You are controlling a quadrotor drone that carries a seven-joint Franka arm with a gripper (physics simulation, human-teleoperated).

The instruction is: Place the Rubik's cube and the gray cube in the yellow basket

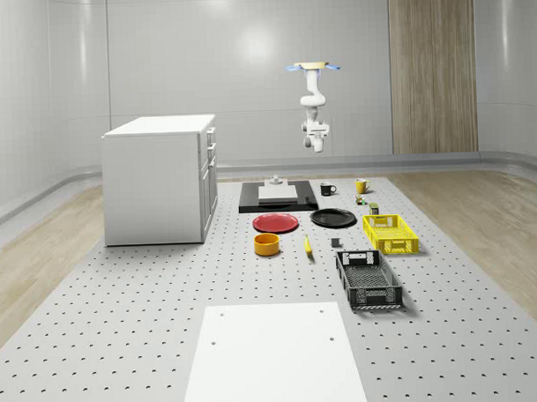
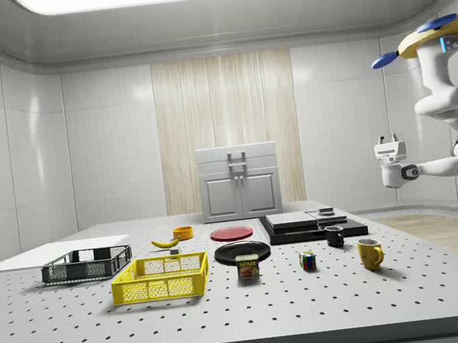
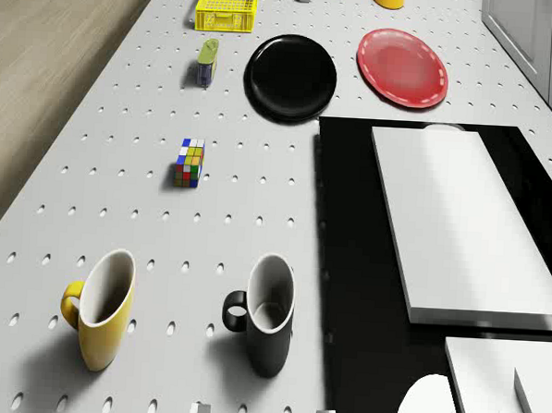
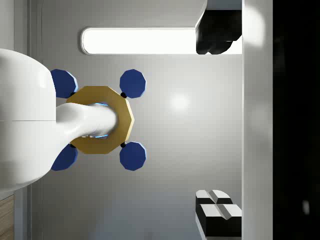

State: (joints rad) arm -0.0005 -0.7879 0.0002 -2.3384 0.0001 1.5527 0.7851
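Two baskets, yellow basket (image 1: 390, 233) and black basket (image 1: 368, 279), sit empty; jaws' state unclear.

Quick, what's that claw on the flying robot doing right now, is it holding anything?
Gripper: holds nothing, high above the table; open or shut cannot be told.

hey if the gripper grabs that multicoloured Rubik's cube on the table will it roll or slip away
The multicoloured Rubik's cube sits flat on the perforated table, so it probably won't roll. Its flat, parallel sides should suit a two-finger pinch. Its glossy-looking faces might slip slightly if gripped off-centre.
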